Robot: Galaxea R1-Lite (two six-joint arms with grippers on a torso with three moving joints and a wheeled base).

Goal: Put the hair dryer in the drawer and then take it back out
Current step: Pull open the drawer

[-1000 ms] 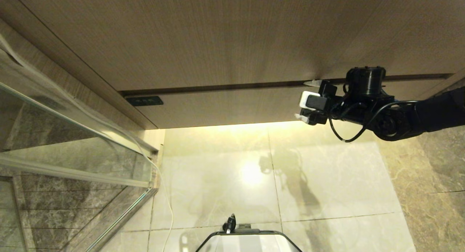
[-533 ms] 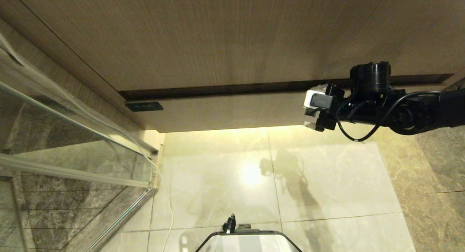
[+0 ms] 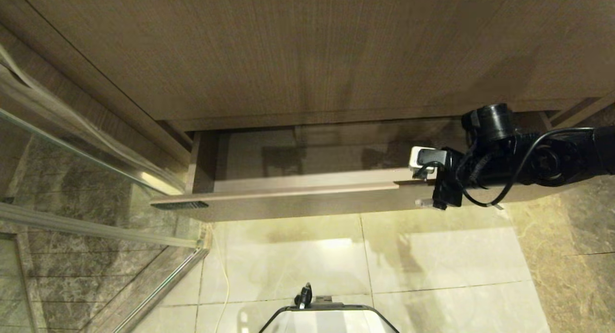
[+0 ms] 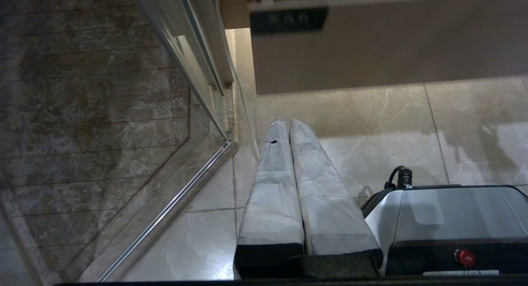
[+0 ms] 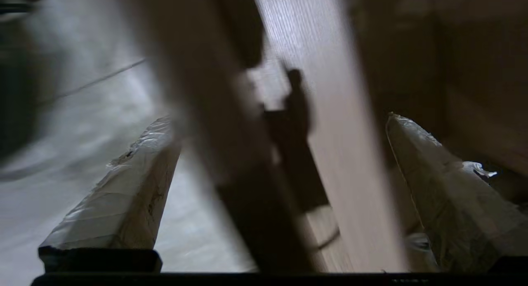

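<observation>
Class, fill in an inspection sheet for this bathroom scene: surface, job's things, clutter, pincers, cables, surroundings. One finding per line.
Surface: pale glossy floor tiles below the vanity.
Job's things: drawer partly pulled out, what shows of its inside is bare; hair dryer nothing seen.
Clutter: nothing seen.
Pincers: right pincer open, its fingers either side of the drawer's front panel near the robot's right end; left pincer shut, parked low over the floor beside the robot's base.
Cables: black cable looping off the right arm; thin white cord running down by the glass.
Surroundings: glass shower screen on the robot's left, wood panel above the drawer.
</observation>
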